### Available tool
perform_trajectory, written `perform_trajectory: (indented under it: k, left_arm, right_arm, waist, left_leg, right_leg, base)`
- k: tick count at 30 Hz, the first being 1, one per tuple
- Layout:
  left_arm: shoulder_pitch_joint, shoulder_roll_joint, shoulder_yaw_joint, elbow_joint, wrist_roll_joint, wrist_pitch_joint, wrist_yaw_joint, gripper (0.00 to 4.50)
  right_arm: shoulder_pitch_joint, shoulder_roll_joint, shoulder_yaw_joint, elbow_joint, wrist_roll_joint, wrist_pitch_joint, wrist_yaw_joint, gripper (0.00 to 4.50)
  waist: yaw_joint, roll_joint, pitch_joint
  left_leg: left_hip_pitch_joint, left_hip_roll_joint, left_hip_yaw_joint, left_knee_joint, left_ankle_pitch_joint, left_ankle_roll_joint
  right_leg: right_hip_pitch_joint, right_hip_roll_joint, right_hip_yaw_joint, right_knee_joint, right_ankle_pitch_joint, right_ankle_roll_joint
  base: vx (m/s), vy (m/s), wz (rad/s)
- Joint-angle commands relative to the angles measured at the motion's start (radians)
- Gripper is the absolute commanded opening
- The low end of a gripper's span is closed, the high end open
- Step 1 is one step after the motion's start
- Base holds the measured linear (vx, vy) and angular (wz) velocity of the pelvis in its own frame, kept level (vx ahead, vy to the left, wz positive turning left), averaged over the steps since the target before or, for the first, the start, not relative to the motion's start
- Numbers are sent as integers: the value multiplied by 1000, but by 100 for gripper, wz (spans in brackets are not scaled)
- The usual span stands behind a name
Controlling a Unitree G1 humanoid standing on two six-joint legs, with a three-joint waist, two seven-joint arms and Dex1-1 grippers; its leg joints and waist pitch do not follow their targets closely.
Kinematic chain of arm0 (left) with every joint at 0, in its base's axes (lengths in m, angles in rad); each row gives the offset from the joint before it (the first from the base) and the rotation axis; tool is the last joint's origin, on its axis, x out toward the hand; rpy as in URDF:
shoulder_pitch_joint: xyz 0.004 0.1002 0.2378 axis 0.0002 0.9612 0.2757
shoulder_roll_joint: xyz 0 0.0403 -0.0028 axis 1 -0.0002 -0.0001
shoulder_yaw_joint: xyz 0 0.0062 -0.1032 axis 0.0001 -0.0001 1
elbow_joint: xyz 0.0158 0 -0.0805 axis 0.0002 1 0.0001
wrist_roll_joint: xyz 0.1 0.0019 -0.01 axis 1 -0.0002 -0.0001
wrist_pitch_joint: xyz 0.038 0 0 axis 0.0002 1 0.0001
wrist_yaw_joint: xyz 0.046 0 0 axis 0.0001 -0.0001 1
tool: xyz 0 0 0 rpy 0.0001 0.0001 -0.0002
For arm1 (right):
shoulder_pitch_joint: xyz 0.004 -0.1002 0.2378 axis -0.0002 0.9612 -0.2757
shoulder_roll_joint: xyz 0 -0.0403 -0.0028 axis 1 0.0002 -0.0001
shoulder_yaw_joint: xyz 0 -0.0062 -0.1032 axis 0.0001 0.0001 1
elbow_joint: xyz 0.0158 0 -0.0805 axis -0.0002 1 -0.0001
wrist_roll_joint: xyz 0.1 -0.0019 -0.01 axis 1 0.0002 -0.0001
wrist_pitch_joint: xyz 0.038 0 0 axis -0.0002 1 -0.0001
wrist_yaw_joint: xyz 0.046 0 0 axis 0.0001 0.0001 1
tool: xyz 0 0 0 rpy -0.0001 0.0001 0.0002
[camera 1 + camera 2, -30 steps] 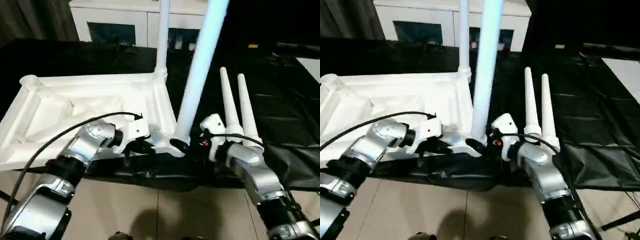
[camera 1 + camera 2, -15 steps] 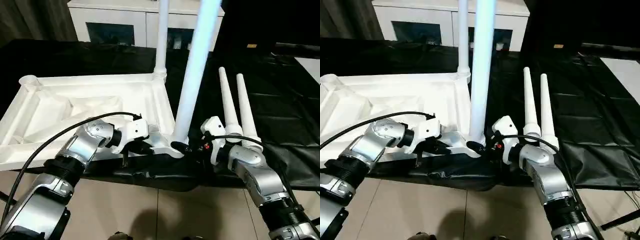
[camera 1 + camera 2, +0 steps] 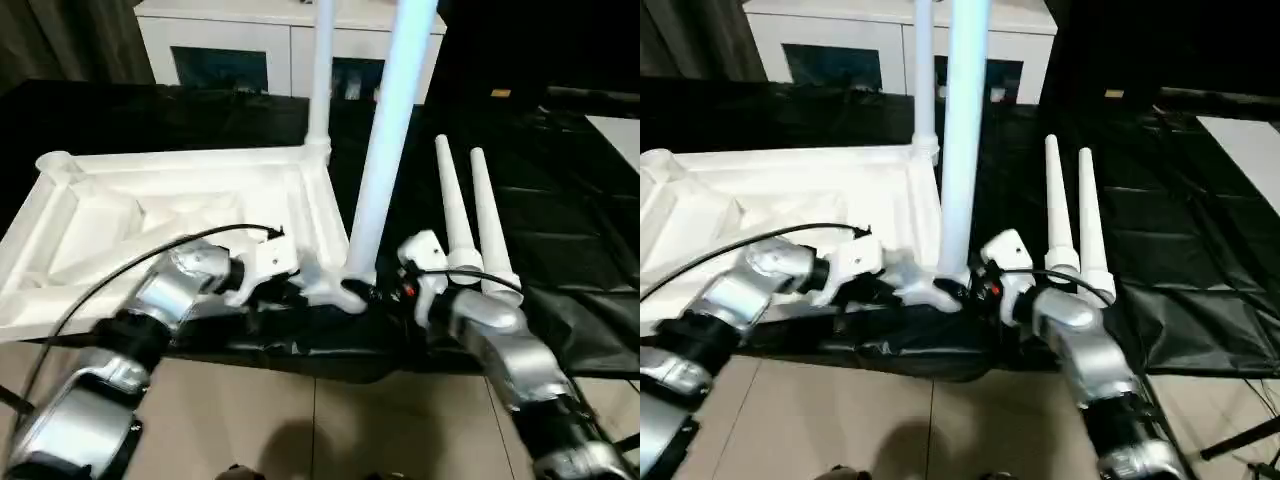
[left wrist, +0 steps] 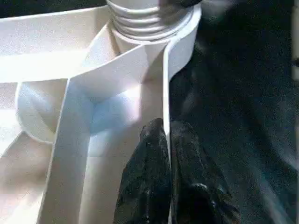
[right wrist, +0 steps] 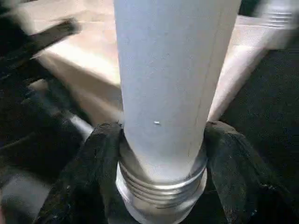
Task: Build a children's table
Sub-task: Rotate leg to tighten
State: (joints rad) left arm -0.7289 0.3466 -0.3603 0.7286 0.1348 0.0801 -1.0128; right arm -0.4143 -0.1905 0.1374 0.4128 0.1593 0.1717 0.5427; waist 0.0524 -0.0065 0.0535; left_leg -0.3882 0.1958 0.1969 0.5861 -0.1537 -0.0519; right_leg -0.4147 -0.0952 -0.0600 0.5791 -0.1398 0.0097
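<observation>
Black sheeting (image 3: 560, 210) is covering the work surface, with a white cabinet with glass doors (image 3: 220, 45) standing behind its far edge and tiled floor (image 3: 330, 420) showing below its near edge. On the sheeting the white plastic tabletop (image 3: 170, 225) is lying underside up, ribs and round corner sockets exposed, its near right corner sitting close to the near edge of the sheeting. One leg (image 3: 320, 70) is standing upright in the far right corner socket. A second leg (image 3: 385, 140) is rising, slightly tilted, from the near right corner socket (image 4: 154, 18), its threaded collar showing just above the socket. Two spare legs (image 3: 465, 215) are lying side by side on the sheeting to the right of the tabletop, tips pointing to the far edge. The left gripper (image 4: 167, 140) is pinching the thin side wall of the tabletop just beside that near corner, fingers pressed together on the wall. The right gripper (image 5: 159, 154) is bracketing the base of the second leg just above the threads, one finger on each side against the tube. Judgement: the parts look light, hollow and stiff, with a smooth, probably slippery skin; the tall leg will be levering hard on any hold, so low at the collar seems the best place to grip, while the tabletop wall near the socket is offering a firm brace against turning.
</observation>
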Motion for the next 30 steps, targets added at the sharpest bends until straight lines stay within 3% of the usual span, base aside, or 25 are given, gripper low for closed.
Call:
perform_trajectory:
  k: [1,4,6,7,8,14,16,19,21,23,26,27,28,29,30]
  left_arm:
    - [-38,-37,48,41,6,31,141,0]
    - [-59,-78,66,76,5,47,224,0]
    - [-95,-155,99,132,-8,67,357,0]
    - [-117,-201,113,166,-10,62,438,0]
    - [-126,-218,115,181,-7,55,468,0]
    - [-156,-270,78,227,22,-18,485,0]
    - [-144,-248,54,223,39,-45,444,0]
    - [-142,-235,52,238,47,-66,431,0]
    - [-142,-231,50,246,48,-75,427,0]
    - [-142,-221,42,253,53,-96,412,0]
    - [-137,-192,9,265,81,-165,356,0]
    - [-137,-192,9,265,81,-165,356,0]
    - [-139,-173,-20,278,104,-238,320,0]
    - [-141,-164,-35,284,117,-272,306,0]
    - [-147,-155,-48,294,131,-288,297,0]
  right_arm:
    - [-11,13,-90,115,-34,51,-195,243]
    - [-36,48,-120,155,-23,58,-279,243]
    - [-84,111,-162,229,-9,56,-407,242]
    - [-117,149,-182,278,0,43,-486,242]
    - [-133,165,-191,302,5,34,-519,239]
    - [-203,221,-191,403,-8,-15,-570,235]
    - [-189,214,-198,370,0,-36,-525,288]
    - [-179,199,-198,352,-8,-55,-511,291]
    - [-176,191,-192,347,-14,-63,-507,315]
    - [-158,170,-169,305,-41,-65,-510,331]
    - [-72,123,-119,132,-69,-33,-441,331]
    - [-72,123,-119,132,-69,-33,-441,331]
    - [-20,101,-100,40,-72,-17,-398,331]
    - [2,93,-94,3,-71,-12,-381,331]
    - [32,78,-84,-45,-64,-7,-350,331]
  waist:
    - [-6,-6,-63]
    - [-9,-5,-64]
    - [-13,-5,-61]
    - [-14,-7,-64]
    - [-18,-5,-62]
    - [-24,-6,-63]
    - [-22,-7,-64]
    - [-21,-6,-67]
    - [-23,-6,-66]
    - [-19,-7,-65]
    - [-9,-8,-66]
    - [-9,-8,-66]
    - [-7,-2,-69]
    - [-3,-5,-69]
    - [1,-1,-71]
  left_leg:
    - [33,25,-25,-77,-441,-44]
    - [38,24,-28,-75,-456,-39]
    - [37,23,-25,-75,-464,-33]
    - [45,19,-26,-69,-477,-32]
    - [42,18,-30,-70,-479,-33]
    - [38,15,-31,-74,-505,-12]
    - [37,17,-32,-76,-500,-7]
    - [30,21,-32,-82,-478,-3]
    - [29,21,-31,-83,-481,-3]
    - [35,21,-27,-82,-481,-4]
    - [31,20,-24,-83,-448,7]
    - [31,20,-24,-83,-448,7]
    - [24,22,-26,-86,-421,13]
    - [24,23,-24,-87,-413,16]
    - [30,26,-22,-85,-408,17]
  right_leg:
    - [30,-51,25,-83,-522,-149]
    - [25,-50,21,-93,-547,-132]
    - [20,-47,22,-95,-544,-128]
    - [16,-48,17,-101,-573,-122]
    - [17,-48,14,-104,-587,-114]
    - [20,-48,2,-113,-599,-81]
    - [22,-49,2,-114,-590,-79]
    - [29,-50,5,-106,-534,-98]
    - [28,-50,6,-105,-525,-107]
    - [23,-50,10,-106,-519,-115]
    - [28,-48,15,-105,-492,-108]
    - [28,-48,15,-105,-492,-108]
    - [34,-49,17,-99,-453,-117]
    - [35,-48,17,-101,-445,-111]
    - [30,-49,22,-95,-412,-120]
  base:
    - [0,0,0]
    - [0,0,0]
    - [0,0,0]
    - [0,0,0]
    - [0,0,0]
    - [0,0,0]
    - [0,0,0]
    - [0,0,0]
    - [0,0,0]
    - [0,0,0]
    - [0,0,0]
    - [0,0,0]
    - [0,0,0]
    - [0,0,0]
    - [0,0,0]
